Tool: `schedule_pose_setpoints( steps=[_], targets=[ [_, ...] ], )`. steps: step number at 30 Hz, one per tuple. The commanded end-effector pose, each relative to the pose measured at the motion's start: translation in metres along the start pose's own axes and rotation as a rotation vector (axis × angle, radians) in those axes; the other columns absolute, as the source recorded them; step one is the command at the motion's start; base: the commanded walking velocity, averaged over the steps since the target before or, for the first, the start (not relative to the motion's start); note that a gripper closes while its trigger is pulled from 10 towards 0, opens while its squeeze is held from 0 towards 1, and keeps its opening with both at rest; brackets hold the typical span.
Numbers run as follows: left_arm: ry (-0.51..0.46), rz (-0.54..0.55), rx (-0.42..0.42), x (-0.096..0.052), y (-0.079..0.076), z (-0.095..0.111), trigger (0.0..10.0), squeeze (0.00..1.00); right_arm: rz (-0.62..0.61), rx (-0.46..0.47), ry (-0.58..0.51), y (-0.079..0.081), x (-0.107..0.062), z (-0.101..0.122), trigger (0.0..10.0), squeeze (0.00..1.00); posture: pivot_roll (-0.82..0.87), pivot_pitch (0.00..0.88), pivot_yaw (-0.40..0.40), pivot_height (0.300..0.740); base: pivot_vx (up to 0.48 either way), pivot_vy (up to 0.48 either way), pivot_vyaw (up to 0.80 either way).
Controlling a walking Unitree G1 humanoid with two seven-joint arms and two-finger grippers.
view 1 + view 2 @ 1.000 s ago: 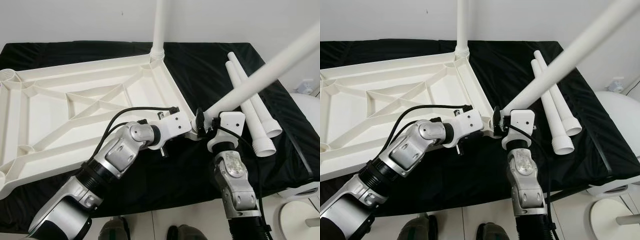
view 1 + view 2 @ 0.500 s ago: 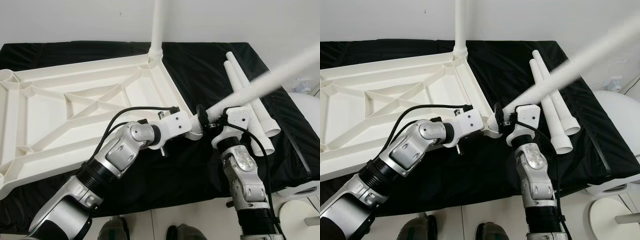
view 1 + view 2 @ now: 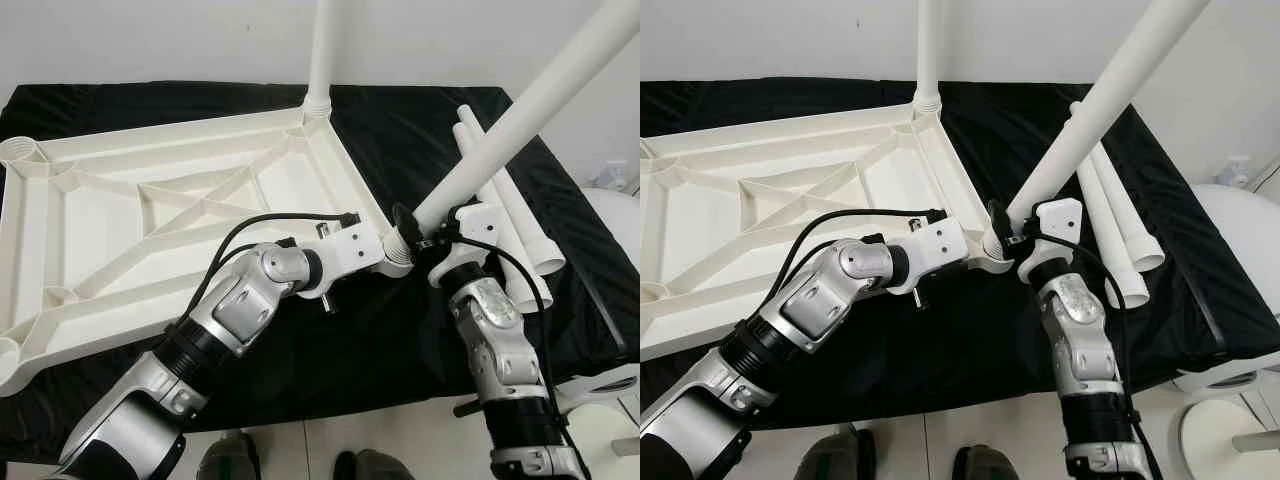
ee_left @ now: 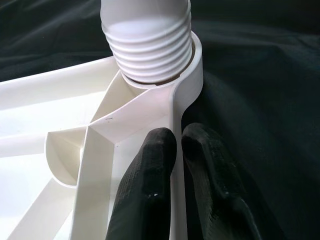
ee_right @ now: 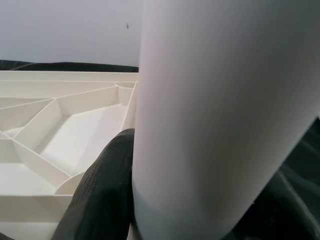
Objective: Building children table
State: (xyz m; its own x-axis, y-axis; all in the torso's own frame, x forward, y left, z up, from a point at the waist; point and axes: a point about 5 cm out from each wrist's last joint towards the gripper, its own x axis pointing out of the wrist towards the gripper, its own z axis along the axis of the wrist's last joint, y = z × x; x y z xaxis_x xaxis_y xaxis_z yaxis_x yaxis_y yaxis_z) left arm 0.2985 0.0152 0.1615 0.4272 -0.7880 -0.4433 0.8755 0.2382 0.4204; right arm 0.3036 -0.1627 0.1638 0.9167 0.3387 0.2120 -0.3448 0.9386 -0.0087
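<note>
On black cloth (image 3: 420,130), leg (image 3: 520,105) now swung steeper, threaded end entering corner socket (image 4: 192,60); right gripper (image 3: 425,240) clasping leg, left gripper (image 4: 177,145) narrowly pinching tabletop (image 3: 150,210) rim.

We look down on a work surface draped in a black cloth (image 3: 180,100), which runs nearly the full width in front of us. Behind it stands a plain white wall (image 3: 150,40), evenly lit. Below the cloth's near edge we see a pale tiled floor (image 3: 400,440). At the right, a rounded white furnishing (image 3: 1250,240) sits beside the surface.
</note>
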Motion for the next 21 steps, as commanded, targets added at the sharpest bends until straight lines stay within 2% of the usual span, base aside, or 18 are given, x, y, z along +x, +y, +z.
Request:
schedule_pose_setpoints(
  steps=[1,3,8,11,16,21],
  targets=[
    [0.008,0.0,0.001,0.0,0.002,0.0,10.0,0.0,0.001,0.012,0.015,-0.006,0.0,-0.001,10.0,0.0,0.02,0.082,-0.033,0.74,0.0,0.0,0.0],
    [0.008,-0.001,0.002,0.0,0.002,0.0,10.0,0.0,0.026,0.024,0.028,-0.008,0.002,-0.001,10.0,0.0,0.02,0.082,-0.032,0.74,0.0,0.0,0.0],
    [0.006,-0.003,0.001,0.001,0.002,0.001,10.0,0.0,0.128,-0.056,0.102,-0.014,0.009,0.001,10.0,0.0,0.02,0.082,-0.033,0.74,0.0,0.0,0.0],
    [0.005,-0.002,0.001,0.001,0.002,0.001,10.0,0.0,0.172,-0.072,0.12,-0.016,0.01,0.002,10.0,0.0,0.02,0.081,-0.033,0.74,0.0,0.0,0.0],
    [0.008,0.0,0.002,0.0,0.003,0.0,10.0,0.0,0.264,-0.075,0.169,-0.02,0.008,-0.002,10.0,0.0,0.02,0.078,-0.033,0.74,0.0,0.0,0.0],
    [0.007,0.0,0.002,0.0,0.003,0.0,10.0,0.0,0.304,-0.052,0.17,-0.021,0.008,-0.002,10.0,0.0,0.03,0.076,-0.033,0.74,0.0,0.0,0.0]
  ],
)
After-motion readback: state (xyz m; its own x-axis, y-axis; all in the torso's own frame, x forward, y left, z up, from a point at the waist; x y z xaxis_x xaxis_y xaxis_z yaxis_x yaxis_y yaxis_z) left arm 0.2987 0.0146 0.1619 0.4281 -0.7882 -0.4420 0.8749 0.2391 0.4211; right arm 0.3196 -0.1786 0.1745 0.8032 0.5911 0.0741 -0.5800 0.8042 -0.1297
